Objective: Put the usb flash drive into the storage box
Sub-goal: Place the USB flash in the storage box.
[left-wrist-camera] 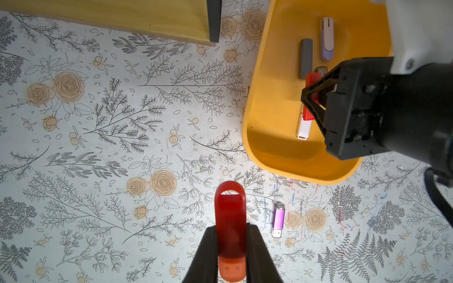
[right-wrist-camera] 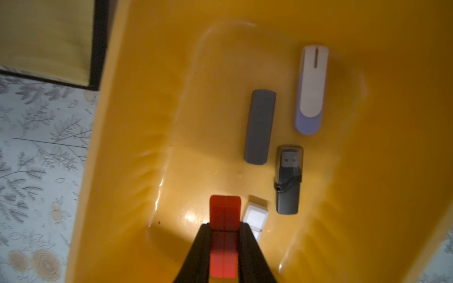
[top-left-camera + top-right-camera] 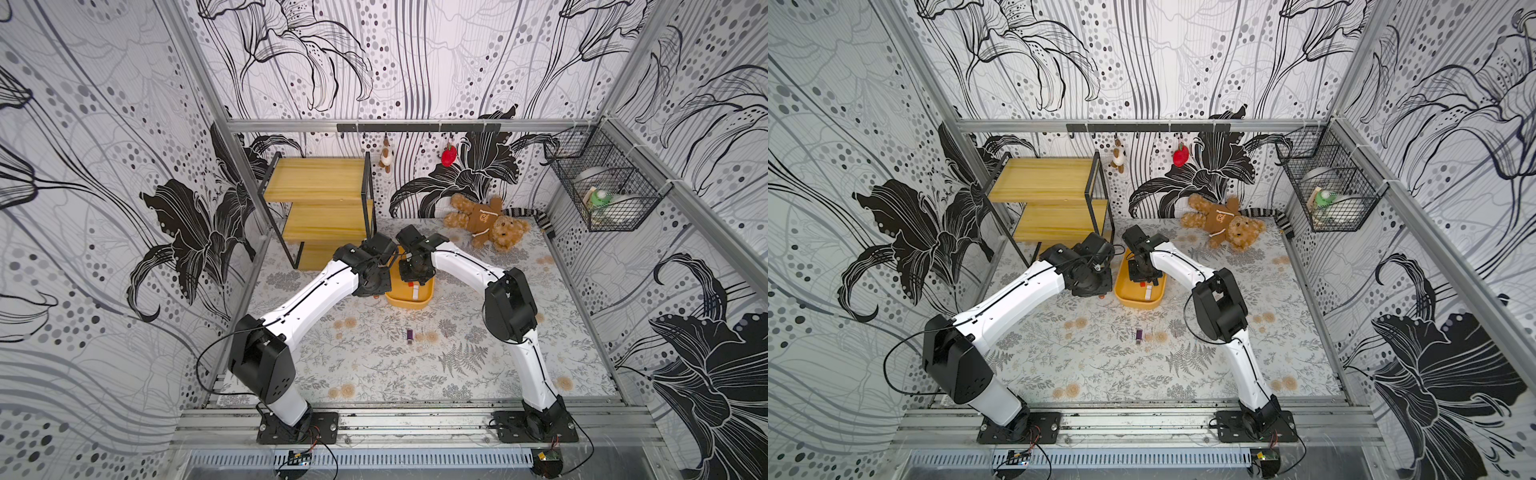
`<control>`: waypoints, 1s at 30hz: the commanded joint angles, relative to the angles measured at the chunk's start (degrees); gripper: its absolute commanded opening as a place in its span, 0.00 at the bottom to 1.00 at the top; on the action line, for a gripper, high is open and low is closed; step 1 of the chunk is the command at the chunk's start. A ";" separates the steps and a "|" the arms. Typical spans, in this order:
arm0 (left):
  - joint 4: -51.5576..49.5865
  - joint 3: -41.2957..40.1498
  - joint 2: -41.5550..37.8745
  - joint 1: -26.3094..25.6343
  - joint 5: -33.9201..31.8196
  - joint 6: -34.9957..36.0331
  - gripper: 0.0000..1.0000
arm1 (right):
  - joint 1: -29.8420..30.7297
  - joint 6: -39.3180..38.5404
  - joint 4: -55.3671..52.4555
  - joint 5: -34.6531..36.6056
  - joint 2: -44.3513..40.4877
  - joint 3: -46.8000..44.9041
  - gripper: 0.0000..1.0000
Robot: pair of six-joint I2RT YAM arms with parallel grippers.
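Observation:
The storage box (image 3: 409, 302) (image 3: 1138, 301) is a yellow-orange tub on the flowered mat, and only my right wrist is over it. My right gripper (image 2: 224, 226) is shut on a red rectangular usb flash drive (image 2: 224, 208), held low inside the box (image 2: 147, 122). A white (image 2: 256, 215), a black (image 2: 289, 181), a grey (image 2: 259, 126) and a white-lilac drive (image 2: 311, 90) lie in the box. My left gripper (image 1: 230, 227) is shut on a translucent red drive with a loop end (image 1: 230, 215). It hangs over the mat just beside the box (image 1: 274, 137). A purple drive (image 3: 409, 333) (image 1: 278, 219) lies loose on the mat.
A wooden shelf rack (image 3: 320, 183) stands at the back left, close behind the box. A teddy bear (image 3: 486, 222) lies at the back right. A black wire basket (image 3: 602, 195) hangs on the right wall. Small toys (image 3: 449, 154) hang from the rear rail.

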 commanded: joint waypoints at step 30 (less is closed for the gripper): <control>1.05 -6.40 -5.89 0.31 0.17 -0.93 0.00 | -1.41 -1.27 -3.54 -0.73 12.31 13.10 0.20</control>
